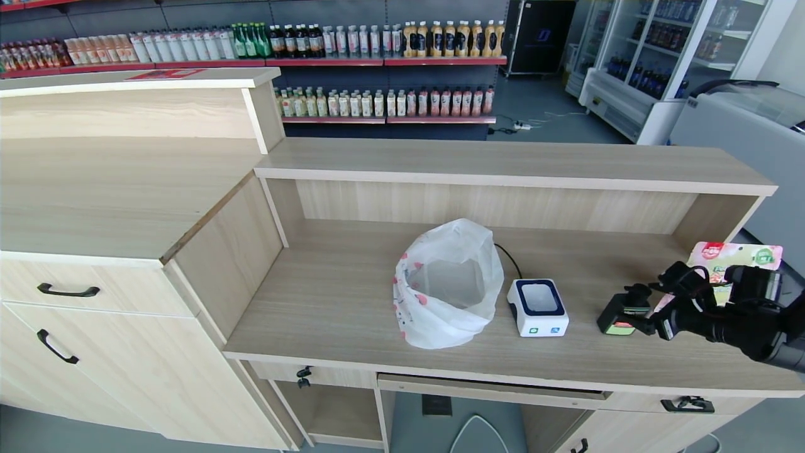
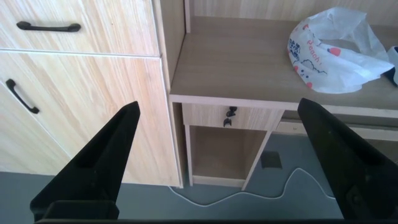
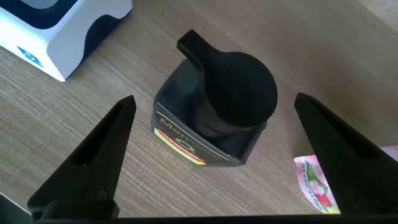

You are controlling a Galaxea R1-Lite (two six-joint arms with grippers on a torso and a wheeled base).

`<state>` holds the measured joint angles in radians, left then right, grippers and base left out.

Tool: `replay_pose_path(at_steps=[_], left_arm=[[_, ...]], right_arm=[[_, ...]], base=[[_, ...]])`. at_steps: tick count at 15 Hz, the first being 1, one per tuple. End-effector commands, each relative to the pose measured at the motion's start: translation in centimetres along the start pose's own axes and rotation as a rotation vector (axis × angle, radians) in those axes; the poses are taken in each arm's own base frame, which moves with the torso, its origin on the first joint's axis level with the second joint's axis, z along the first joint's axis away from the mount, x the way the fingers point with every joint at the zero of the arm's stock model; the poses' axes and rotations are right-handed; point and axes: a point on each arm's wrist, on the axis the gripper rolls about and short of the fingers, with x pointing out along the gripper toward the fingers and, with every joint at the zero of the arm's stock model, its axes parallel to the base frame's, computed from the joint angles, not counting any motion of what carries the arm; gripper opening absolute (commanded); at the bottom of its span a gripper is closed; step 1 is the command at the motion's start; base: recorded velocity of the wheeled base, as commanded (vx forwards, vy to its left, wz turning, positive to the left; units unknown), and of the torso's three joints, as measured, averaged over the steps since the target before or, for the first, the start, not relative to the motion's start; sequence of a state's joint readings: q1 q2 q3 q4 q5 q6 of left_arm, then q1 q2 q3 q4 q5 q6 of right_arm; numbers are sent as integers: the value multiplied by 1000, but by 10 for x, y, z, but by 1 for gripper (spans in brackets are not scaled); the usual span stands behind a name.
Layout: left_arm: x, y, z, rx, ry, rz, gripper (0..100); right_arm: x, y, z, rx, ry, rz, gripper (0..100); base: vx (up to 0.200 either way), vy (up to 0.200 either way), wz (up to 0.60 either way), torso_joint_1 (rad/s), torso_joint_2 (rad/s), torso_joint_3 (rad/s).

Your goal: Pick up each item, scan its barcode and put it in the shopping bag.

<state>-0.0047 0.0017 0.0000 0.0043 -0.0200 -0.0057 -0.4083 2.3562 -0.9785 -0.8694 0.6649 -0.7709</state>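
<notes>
Squarely upright, black bottle [image 3: 217, 112], green-red label [image 3: 180, 140]

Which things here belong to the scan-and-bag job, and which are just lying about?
Job: white plastic shopping bag with red print; white-and-navy box scanner; black flip-lid container with green-and-red label; pink-and-green flat pouch; open right claw over the container.
Lying about: shelves of bottled drinks; pale wooden drawer cabinet; glass-door fridge.
</notes>
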Motion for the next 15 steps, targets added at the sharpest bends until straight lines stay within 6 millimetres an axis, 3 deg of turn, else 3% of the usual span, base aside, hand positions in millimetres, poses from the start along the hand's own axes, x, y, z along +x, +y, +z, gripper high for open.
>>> replay_pose_path(at_steps=[1,10,15], left_arm=[[0,0,0,0,0,0,100],[0,0,0,0,0,0,100],[0,0,0,0,0,0,100]], right_arm=[[17,11,-6,-4,-4,49,100],[45,29,-6,-68,-8,115,100],[47,34,-10,-80,3,128,100]], base=[[0,0,0,0,0,0],[0,0,0,0,0,0],[0,0,0,0,0,0]])
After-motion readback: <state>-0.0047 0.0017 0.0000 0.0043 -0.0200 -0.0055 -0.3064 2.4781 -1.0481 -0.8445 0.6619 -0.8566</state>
